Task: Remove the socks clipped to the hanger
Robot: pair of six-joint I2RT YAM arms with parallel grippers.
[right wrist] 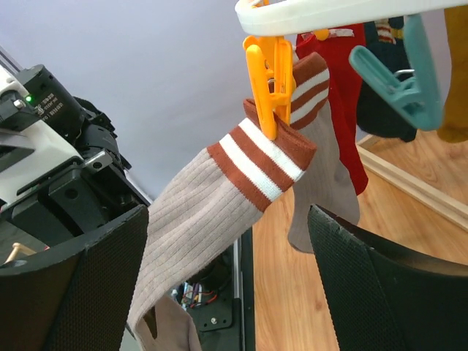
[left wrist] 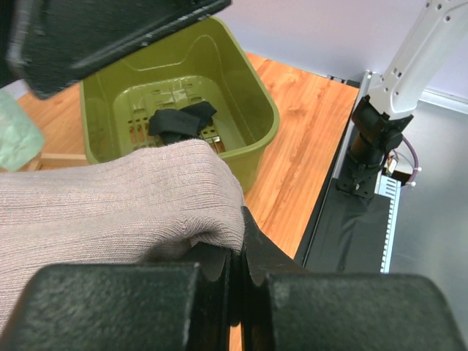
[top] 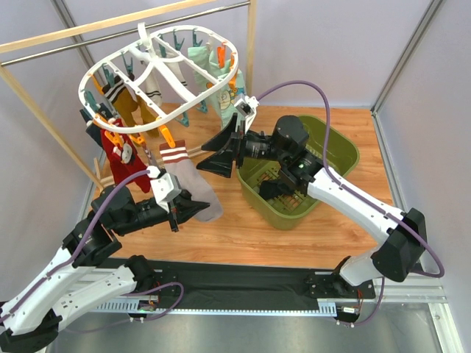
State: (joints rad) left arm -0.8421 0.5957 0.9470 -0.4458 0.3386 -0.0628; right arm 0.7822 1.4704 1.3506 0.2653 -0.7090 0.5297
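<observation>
The white oval hanger [top: 158, 81] hangs from the rail with several socks clipped on: red [top: 118, 151], mustard [top: 129, 107], mint green [top: 221, 95]. A grey sock with rust and white stripes [top: 195, 180] hangs from an orange clip [top: 168, 136]. My left gripper [top: 193, 209] is shut on this grey sock's lower end [left wrist: 124, 205]. My right gripper [top: 221, 151] is open wide, just right of the striped cuff. In the right wrist view the cuff [right wrist: 263, 157] sits in the orange clip [right wrist: 267, 80] under the hanger [right wrist: 329, 14], above my open gripper [right wrist: 227, 278].
An olive green basket [top: 338, 147] stands on the wooden table at the right, under my right arm, with a black sock [left wrist: 183, 121] inside. A wooden and metal rail frame [top: 44, 121] surrounds the hanger. A teal clip [right wrist: 398, 80] and a red sock [right wrist: 344, 80] hang near the orange clip.
</observation>
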